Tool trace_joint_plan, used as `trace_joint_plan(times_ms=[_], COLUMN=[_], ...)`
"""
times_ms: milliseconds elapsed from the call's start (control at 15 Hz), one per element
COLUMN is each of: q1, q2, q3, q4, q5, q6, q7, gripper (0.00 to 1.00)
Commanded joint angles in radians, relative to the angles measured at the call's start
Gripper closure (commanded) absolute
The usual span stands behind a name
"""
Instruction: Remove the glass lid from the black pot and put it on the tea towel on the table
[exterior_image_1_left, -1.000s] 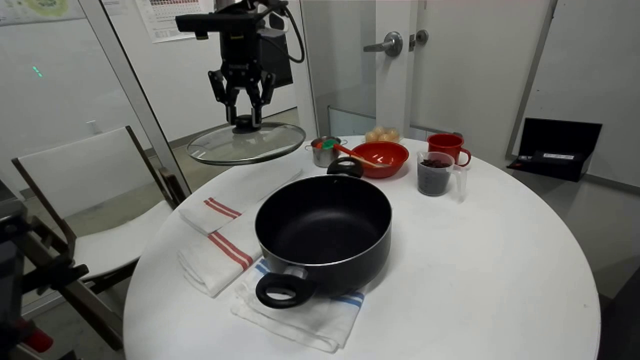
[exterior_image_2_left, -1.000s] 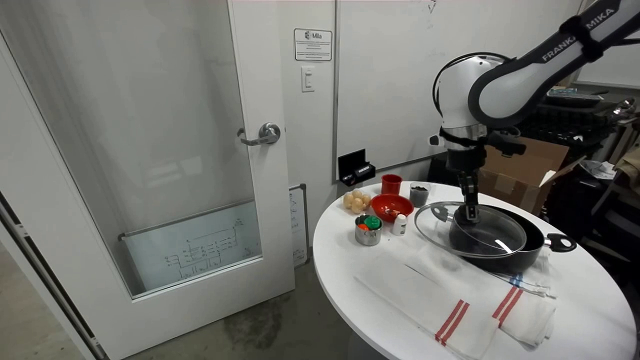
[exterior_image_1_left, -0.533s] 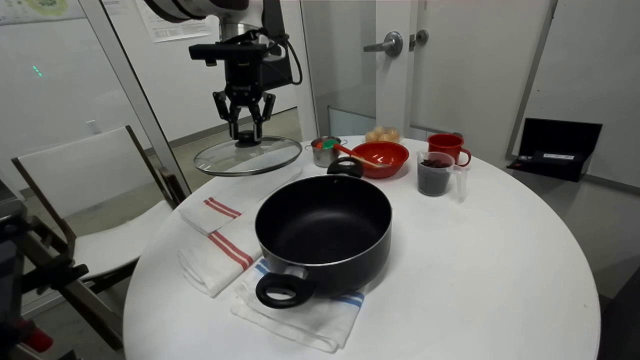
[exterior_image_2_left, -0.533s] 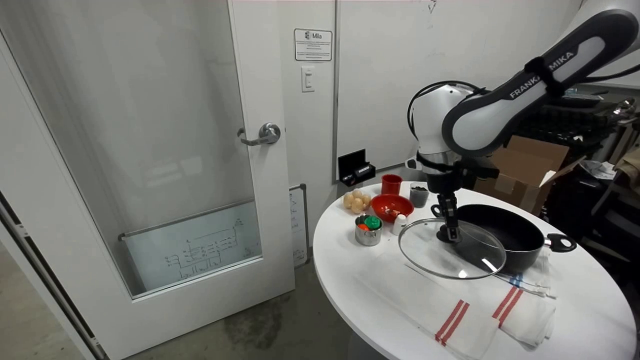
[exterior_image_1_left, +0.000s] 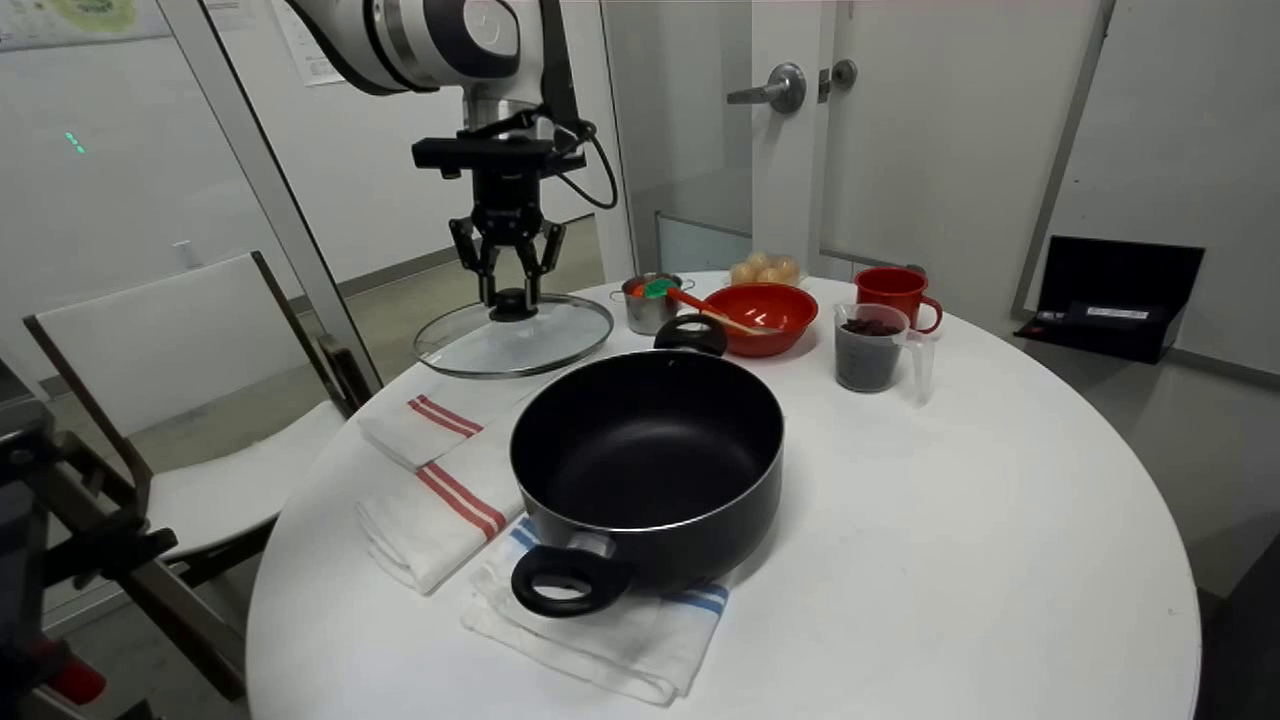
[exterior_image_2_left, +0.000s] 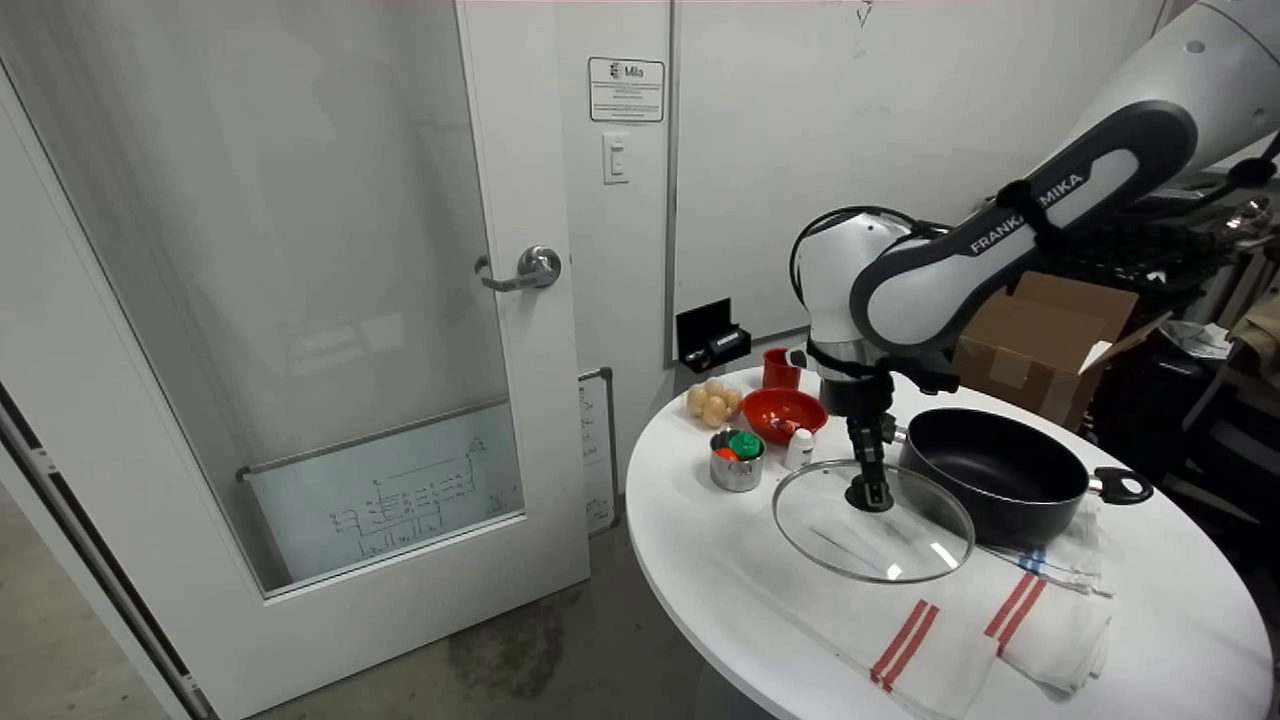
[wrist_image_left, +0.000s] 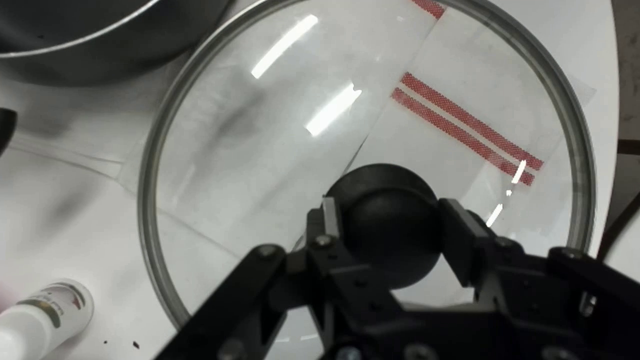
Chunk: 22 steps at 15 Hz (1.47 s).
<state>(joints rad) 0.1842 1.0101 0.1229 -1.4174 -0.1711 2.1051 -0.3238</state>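
Note:
My gripper (exterior_image_1_left: 511, 298) is shut on the black knob of the glass lid (exterior_image_1_left: 560, 345); the wrist view shows both fingers (wrist_image_left: 387, 225) against the knob. The lid hangs about level, above the far part of the tea towel (exterior_image_1_left: 440, 520), beside the pot; the exact gap is unclear. The towel is white with red stripes, in two overlapping folded parts; it shows through the glass lid (wrist_image_left: 280, 150) in the wrist view. The wide black pot (exterior_image_1_left: 690, 540) stands uncovered on the round white table (exterior_image_1_left: 950, 550). The pot (exterior_image_2_left: 970, 515) and lid (exterior_image_2_left: 850, 545) also show in an exterior view.
A blue-striped cloth (exterior_image_1_left: 600, 650) lies under the pot. A small steel pot (exterior_image_2_left: 736, 472), a white bottle (exterior_image_2_left: 799, 450) and a red bowl (exterior_image_2_left: 770, 410) stand near the lid. A measuring cup (exterior_image_1_left: 866, 360), red mug (exterior_image_1_left: 890, 285) and egg-like balls (exterior_image_1_left: 765, 268) are farther off.
The gripper has carried the lid lower and away from the pot, out over the red-striped towel. It stays shut on the knob. The pot and towel have not moved.

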Motion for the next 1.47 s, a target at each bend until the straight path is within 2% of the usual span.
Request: trace_joint_plan(times_ms=[0, 733, 1400], q1=[-0.011, -0.007, 0.037], q2=[0.056, 0.072, 0.054], q3=[0.013, 0.003, -0.063], q4=[0.063, -0.025, -0.127], q5=[-0.003, -0.02, -0.137], q6=[0.005, 0.208, 0.332], q7=[-0.026, -0.011, 0.026], gripper=[0.75, 0.75, 0.75])
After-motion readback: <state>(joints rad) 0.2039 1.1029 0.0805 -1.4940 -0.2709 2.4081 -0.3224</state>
